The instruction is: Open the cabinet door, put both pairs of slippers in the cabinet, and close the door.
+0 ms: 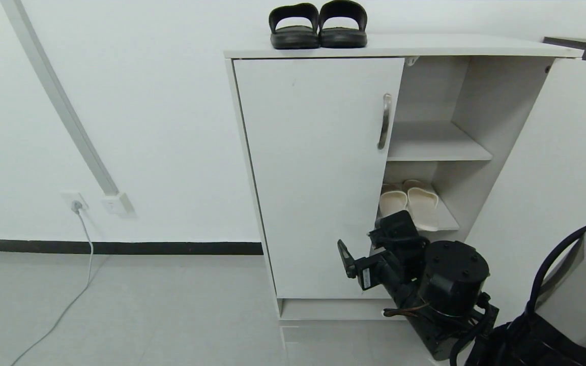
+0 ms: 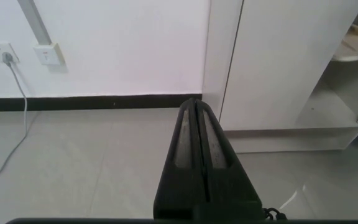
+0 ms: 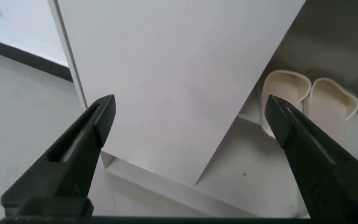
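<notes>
The right gripper (image 1: 369, 241) is hanging low before the cabinet (image 1: 476, 51), jaws wide open and holding nothing. The left gripper (image 2: 196, 109) is showing its jaws pressed together, empty. The black slippers (image 1: 318, 25) are lying on the cabinet top, high above the right gripper, lengthwise front to back. The white slippers (image 1: 410, 201) are sitting on the lower shelf.

Cream slippers (image 1: 417, 201) — heels behind right gripper (image 1: 369, 243)

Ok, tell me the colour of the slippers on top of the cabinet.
The top slippers are black; the head view shows them best.
</notes>
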### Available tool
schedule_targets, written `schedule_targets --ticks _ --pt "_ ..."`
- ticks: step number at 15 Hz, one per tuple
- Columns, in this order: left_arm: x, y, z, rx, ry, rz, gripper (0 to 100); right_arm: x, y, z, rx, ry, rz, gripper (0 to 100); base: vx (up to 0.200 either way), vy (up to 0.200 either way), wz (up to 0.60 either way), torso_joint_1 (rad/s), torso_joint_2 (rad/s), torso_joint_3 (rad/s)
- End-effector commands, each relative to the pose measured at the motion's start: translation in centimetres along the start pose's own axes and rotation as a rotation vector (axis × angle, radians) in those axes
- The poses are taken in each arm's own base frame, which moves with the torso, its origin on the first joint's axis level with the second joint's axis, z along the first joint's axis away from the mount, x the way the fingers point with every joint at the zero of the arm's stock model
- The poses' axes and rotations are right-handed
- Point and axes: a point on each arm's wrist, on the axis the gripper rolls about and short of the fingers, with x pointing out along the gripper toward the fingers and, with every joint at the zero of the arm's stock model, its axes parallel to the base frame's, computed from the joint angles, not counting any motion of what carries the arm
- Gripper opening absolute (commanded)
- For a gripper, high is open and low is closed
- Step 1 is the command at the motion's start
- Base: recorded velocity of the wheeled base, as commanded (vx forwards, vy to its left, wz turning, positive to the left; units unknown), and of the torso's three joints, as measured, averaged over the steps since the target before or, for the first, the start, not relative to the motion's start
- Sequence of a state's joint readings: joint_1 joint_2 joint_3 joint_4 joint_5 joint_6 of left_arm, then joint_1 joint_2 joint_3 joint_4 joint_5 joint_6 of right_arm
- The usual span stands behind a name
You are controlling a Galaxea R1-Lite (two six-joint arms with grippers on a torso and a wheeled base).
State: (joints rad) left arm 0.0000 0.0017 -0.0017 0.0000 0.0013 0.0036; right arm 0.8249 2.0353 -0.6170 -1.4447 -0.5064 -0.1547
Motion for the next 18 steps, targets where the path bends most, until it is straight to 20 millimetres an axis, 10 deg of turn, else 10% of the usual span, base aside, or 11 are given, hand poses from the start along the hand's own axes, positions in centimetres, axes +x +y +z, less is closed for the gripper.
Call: schedule_targets --ticks 1,12,18 --pt "0.0 0.0 -0.01 -0.001 0.0 0.0 0 0.02 0.04 -0.11 -0.002 0.003 0.001 100 0.0 0.0 0.0 -0.007 -0.01 0.193" --pt "0.0 0.0 -0.01 -0.002 0.0 0.0 0 -0.19 0.19 -0.19 -0.003 0.004 0.011 100 0.0 0.0 0.0 0.001 0.0 0.052" --pt "0.0 0.0 -0.01 -0.004 0.0 0.0 0 -0.12 0.23 -0.28 -0.003 0.004 0.009 100 0.0 0.0 0.0 0.028 -0.31 -0.312"
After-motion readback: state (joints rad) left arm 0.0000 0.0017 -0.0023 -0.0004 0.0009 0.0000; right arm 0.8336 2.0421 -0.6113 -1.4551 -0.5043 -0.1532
